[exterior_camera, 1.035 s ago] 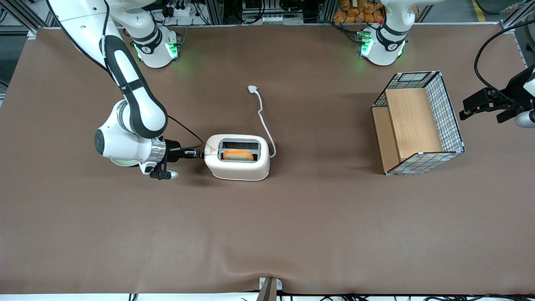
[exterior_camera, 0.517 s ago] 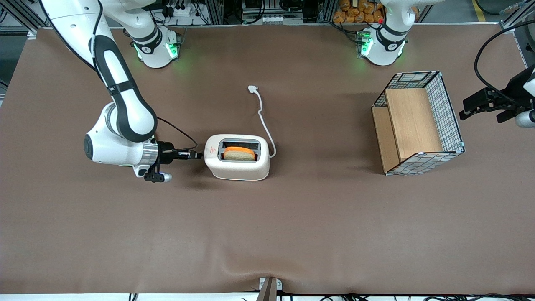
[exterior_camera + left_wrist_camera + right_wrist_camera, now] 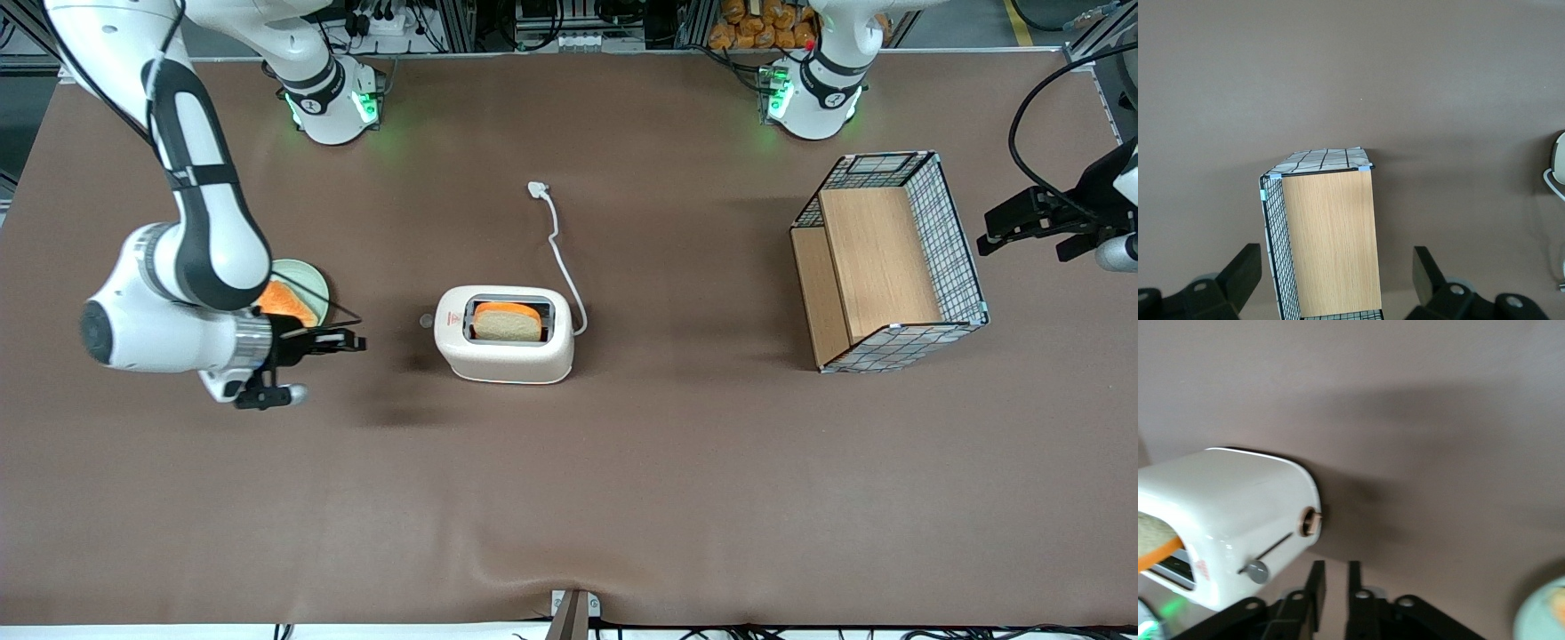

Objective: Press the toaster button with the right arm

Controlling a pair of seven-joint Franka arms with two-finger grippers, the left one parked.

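Over brown table (image 3: 622,489), hand (image 3: 354,340) hovers apart from toaster (image 3: 507,342).

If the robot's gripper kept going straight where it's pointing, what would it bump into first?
Probably the toaster, near the button on its short end. The gripper points that way over bare table, though height is hard to judge.

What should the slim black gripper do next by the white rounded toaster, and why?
Probably keep backing away toward the working arm's end. The gripper sits apart from the toaster, its small grey button is free, and the orange-crusted bread slice stands higher than before.
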